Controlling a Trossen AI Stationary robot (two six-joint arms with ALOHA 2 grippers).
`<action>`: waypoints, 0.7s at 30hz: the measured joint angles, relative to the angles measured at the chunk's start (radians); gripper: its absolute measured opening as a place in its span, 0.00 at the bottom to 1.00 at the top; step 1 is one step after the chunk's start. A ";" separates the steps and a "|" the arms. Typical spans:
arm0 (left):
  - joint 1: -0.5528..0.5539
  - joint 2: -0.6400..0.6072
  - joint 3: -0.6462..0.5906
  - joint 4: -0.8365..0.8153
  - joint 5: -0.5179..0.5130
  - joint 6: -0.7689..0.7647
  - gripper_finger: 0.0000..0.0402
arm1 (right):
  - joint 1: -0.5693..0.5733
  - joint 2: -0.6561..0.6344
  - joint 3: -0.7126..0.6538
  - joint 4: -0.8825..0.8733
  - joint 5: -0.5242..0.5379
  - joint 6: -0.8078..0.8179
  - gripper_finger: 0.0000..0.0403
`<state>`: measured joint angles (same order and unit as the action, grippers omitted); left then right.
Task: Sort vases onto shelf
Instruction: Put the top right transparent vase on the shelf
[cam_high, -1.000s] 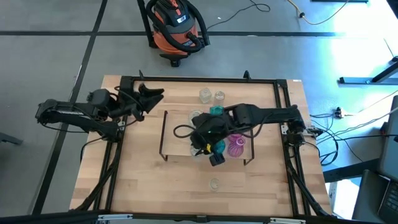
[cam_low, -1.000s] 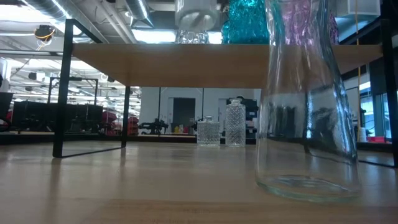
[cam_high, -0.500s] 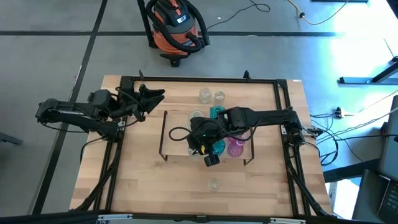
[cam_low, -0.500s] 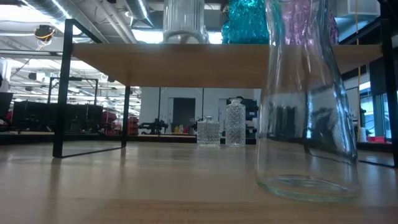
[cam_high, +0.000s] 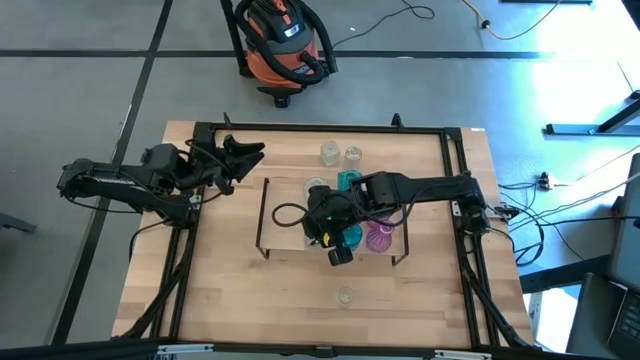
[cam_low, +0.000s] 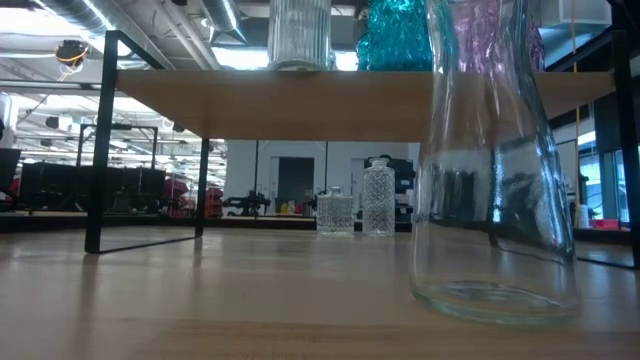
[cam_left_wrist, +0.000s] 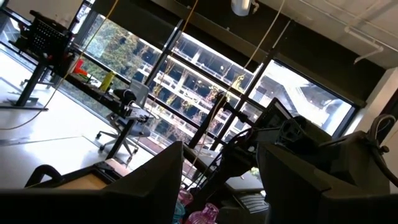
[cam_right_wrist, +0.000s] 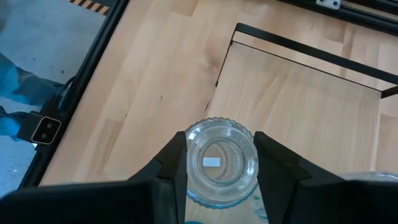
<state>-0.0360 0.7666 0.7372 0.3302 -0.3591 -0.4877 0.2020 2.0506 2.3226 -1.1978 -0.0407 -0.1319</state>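
Shelf (cam_high: 290, 235) sits mid-table: light wood board on a thin dark wire frame, long side across the table (cam_high: 230, 300). Seen from table height its underside spans the frame, black legs at each end.

Vases: five stand on the shelf, two clear ones left of its middle, two teal and one pink on its right half. Clear ribbed vase (cam_right_wrist: 221, 163) is round with a scalloped rim and a small white tag visible through its mouth; it stands on the board nearest the shelf's middle. A teal vase (cam_low: 396, 35) is just right of it, pink vase (cam_high: 378, 236) further right near the shelf's end. Two small clear cut-glass vases (cam_low: 336, 212) stand on the table behind the shelf. One tall clear vase (cam_low: 495, 190) stands on the table in front of the shelf.

Right gripper (cam_right_wrist: 217, 165) reaches in over the shelf from the right, pointing down. Its fingers (cam_right_wrist: 171, 168) bracket the clear ribbed vase on both sides; can't tell whether they press it or have let go.

Left gripper (cam_high: 245, 155) waits beyond the shelf's left rear corner, arm folded, fingers spread, holding nothing.

No readable writing on any vase.
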 joint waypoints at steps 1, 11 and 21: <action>0.000 0.000 0.000 0.000 0.000 0.000 0.49 | 0.000 0.000 0.000 0.000 0.005 0.002 0.31; 0.000 0.000 0.000 0.000 0.000 -0.001 0.49 | -0.001 0.000 0.000 -0.005 0.074 0.024 0.36; 0.000 0.000 0.000 0.000 -0.006 -0.003 0.49 | -0.002 0.000 0.000 -0.009 0.033 0.049 0.42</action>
<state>-0.0360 0.7666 0.7372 0.3302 -0.3649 -0.4904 0.1997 2.0502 2.3222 -1.2063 -0.0081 -0.0832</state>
